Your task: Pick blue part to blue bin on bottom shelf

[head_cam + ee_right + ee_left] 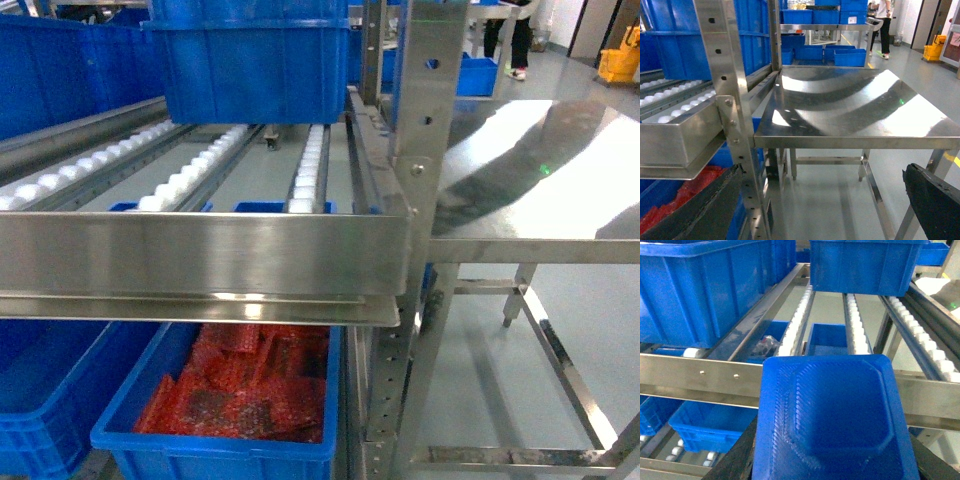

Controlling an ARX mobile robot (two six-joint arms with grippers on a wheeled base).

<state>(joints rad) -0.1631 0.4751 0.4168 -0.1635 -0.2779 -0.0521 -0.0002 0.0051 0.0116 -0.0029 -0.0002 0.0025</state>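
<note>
In the left wrist view the blue part (pixel 835 410), a square tray with an eight-sided recess, fills the lower middle. My left gripper (pixel 832 467) is shut on it, with dark fingers (pixel 737 457) showing at both lower corners. The part hangs in front of the riveted front rail of the roller shelf (pixel 700 377). Beyond the rail run white rollers (pixel 795 325). A blue bin (pixel 865 265) stands on them further back. My right gripper (pixel 810 210) is open beside the steel table, nothing between its fingers (pixel 932 200). Neither gripper shows in the head view.
Large blue bins (pixel 700 285) stand at the shelf's left. Below the shelf are a blue bin of red parts (pixel 235 390) and another blue bin (pixel 710 425). A rack upright (pixel 732 115) stands between the shelf and the square steel table (pixel 850 100). A person (pixel 885 20) stands far back.
</note>
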